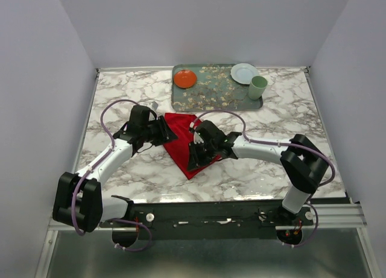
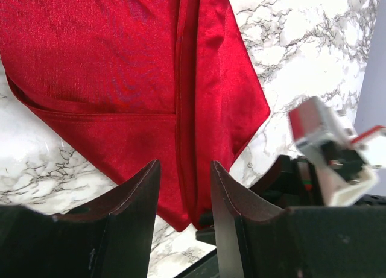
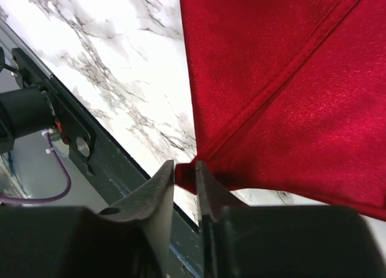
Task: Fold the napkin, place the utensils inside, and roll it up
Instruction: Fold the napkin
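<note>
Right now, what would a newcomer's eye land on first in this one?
The bright red napkin, lying in the middle of the white marble table. The right gripper is opening over one of its corners, while the left gripper hangs open over a folded edge. At the far edge, a patterned tray holds an orange plate.

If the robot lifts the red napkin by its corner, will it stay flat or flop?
Probably floppy: the napkin shows creases and a folded seam, so it should droop from the corner between the right gripper's parted fingers. Its shiny weave looks slippery, so it might slide out.
</note>
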You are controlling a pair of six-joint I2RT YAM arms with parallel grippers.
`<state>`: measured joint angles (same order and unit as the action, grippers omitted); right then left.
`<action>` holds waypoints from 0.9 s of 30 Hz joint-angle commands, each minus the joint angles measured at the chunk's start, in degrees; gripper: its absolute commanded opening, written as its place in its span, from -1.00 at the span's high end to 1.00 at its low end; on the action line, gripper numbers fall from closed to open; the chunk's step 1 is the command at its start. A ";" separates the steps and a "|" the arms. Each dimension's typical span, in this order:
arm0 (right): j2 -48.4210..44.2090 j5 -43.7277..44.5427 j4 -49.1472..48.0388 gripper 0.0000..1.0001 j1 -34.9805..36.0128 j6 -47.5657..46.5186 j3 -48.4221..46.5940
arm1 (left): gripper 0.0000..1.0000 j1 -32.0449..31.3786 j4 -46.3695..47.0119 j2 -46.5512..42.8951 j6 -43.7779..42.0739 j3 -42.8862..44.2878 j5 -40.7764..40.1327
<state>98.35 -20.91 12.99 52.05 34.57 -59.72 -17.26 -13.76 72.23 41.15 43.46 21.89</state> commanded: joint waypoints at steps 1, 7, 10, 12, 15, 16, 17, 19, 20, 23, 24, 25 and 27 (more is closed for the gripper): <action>2.99 -3.62 -1.13 0.20 0.68 0.33 -3.03 | 0.06 0.29 0.66 -0.51 -0.37 -0.22 0.87; -9.19 0.77 0.19 -0.40 -3.34 -1.34 0.56 | 0.06 -1.81 1.27 -0.94 0.77 -1.71 2.46; -12.90 0.25 0.10 -0.43 -11.32 -2.22 5.03 | 0.17 -5.85 2.94 -0.77 2.36 -2.68 2.90; -12.66 -1.41 -0.77 -0.43 -15.12 -2.57 6.46 | 0.24 -8.74 4.53 0.80 2.88 -2.59 2.81; -10.46 -4.49 -2.00 -0.26 -19.26 -4.42 6.81 | 0.37 -13.85 5.49 4.67 2.54 -1.45 1.93; -10.19 -4.76 -2.36 -0.11 -21.18 -4.51 6.99 | 0.42 -15.60 5.85 5.72 2.36 -1.19 2.02; -9.49 -5.28 -3.32 -0.04 -22.33 -3.90 7.69 | 0.45 -16.40 6.28 7.47 2.19 -1.27 1.76; -8.35 -8.08 -6.74 0.16 -25.40 -3.28 9.88 | 0.66 -17.63 7.51 9.06 2.10 -2.06 2.36; -7.74 -10.36 -7.54 0.23 -25.86 -3.36 10.15 | 0.67 -18.42 8.30 10.73 2.01 -2.15 2.63; -6.15 -11.78 -9.47 0.27 -26.48 -3.54 11.82 | 0.69 -19.57 8.31 13.37 0.87 -1.89 2.72; -5.28 -11.79 -10.09 0.27 -26.48 -3.54 12.08 | 0.70 -19.66 8.40 13.81 0.78 -1.98 2.55; -4.92 -11.70 -10.35 0.28 -26.56 -3.54 12.70 | 0.70 -19.75 8.75 14.17 0.69 -2.41 2.54; -3.87 -11.44 -11.67 0.28 -26.83 -3.37 13.23 | 0.69 -19.66 9.01 14.87 0.34 -2.59 1.93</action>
<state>92.47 -29.08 6.44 25.41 31.62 -48.23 -36.51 -6.98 85.93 42.96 41.56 23.68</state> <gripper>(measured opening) 0.365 0.154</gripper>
